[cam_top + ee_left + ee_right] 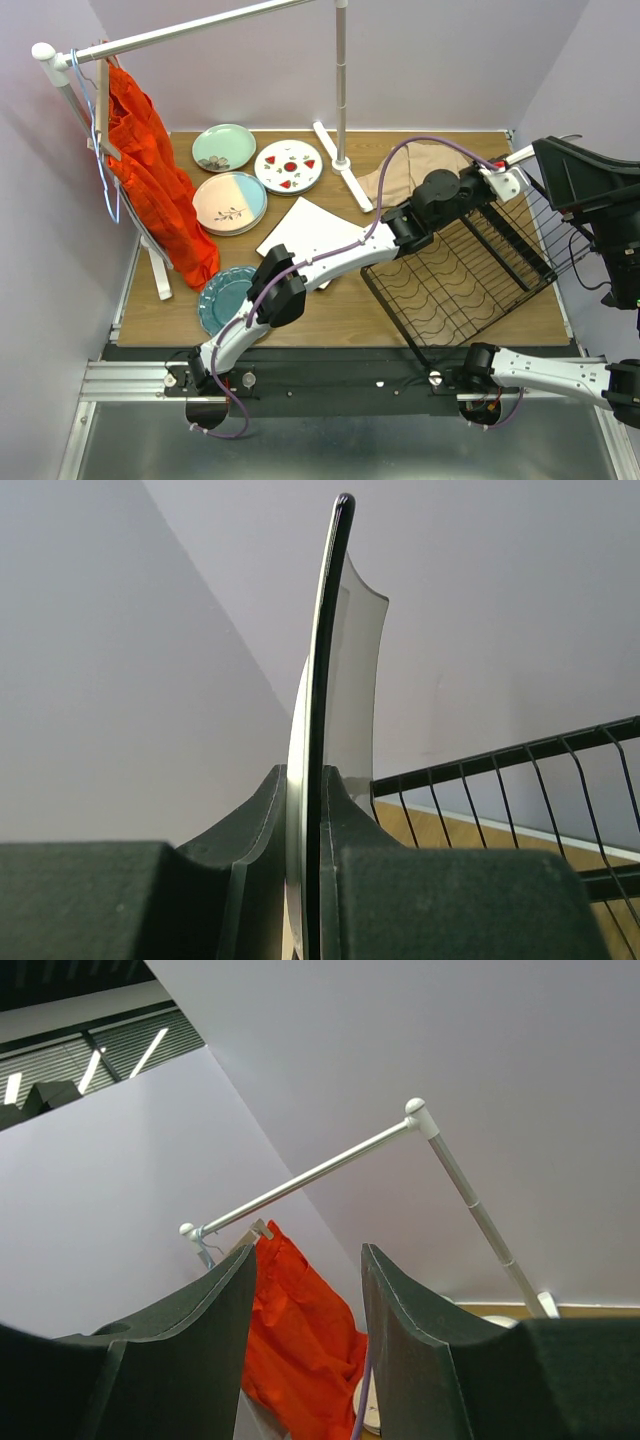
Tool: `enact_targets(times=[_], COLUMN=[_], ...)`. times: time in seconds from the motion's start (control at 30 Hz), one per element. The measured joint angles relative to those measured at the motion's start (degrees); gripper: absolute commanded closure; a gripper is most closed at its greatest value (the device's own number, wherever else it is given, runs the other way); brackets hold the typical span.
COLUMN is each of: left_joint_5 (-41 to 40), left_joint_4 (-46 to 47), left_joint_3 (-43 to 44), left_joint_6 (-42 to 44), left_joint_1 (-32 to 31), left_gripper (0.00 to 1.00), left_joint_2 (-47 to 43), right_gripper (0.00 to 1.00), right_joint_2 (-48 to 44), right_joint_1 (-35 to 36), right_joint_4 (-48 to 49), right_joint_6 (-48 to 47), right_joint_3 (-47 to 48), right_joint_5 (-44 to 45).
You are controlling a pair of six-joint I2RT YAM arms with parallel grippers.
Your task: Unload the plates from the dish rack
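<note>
The left hand (305,792) is clamped on a plate (330,630), one finger on each side of its lower part. The plate is at the tall far end of the rack (450,290), at the right back of the worktop (340,300). I cannot tell if its bottom sits in a slot. This looks like the lifting-out step. Five other plates (230,203) lie flat on the left of the worktop, so I think the job is nearly done.

The plate stands on its edge. Its long way runs up and down. Its thin dark rim faces the left wrist camera, and its flat faces look out to the sides.

Next, the arm should pull the plate straight up so it does not bump the wires. Then it can carry it left and lay it flat by the others.

The right hand (305,1260) has its fingers apart and holds nothing.
</note>
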Motion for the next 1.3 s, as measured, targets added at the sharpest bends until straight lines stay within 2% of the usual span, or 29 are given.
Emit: enact_targets(times=[0.3, 0.43, 1.13, 1.3], left_joint_5=[0.6, 1.0, 1.4, 1.4], left_joint_4=[0.2, 2.4, 5.4, 6.1], left_joint_3=[2.2, -0.5, -3.0, -3.5], left_joint_6=[1.4, 1.3, -4.9, -9.0], left_joint_1=[0.0, 0.0, 0.6, 0.5], left_gripper=[1.0, 1.0, 1.0, 1.0], left_joint_2=[0.2, -0.4, -4.5, -6.9], right_gripper=[0.45, 0.45, 0.45, 0.45], right_joint_2=[0.0, 0.0, 0.0, 0.0], right_joint_1=[0.0, 0.0, 0.0, 0.0], right_joint_4=[0.0, 0.1, 0.8, 0.9], right_joint_6=[0.0, -0.3, -0.4, -0.4], right_joint_3=[0.0, 0.0, 0.0, 0.0], right_joint_5=[0.2, 0.4, 0.5, 0.5])
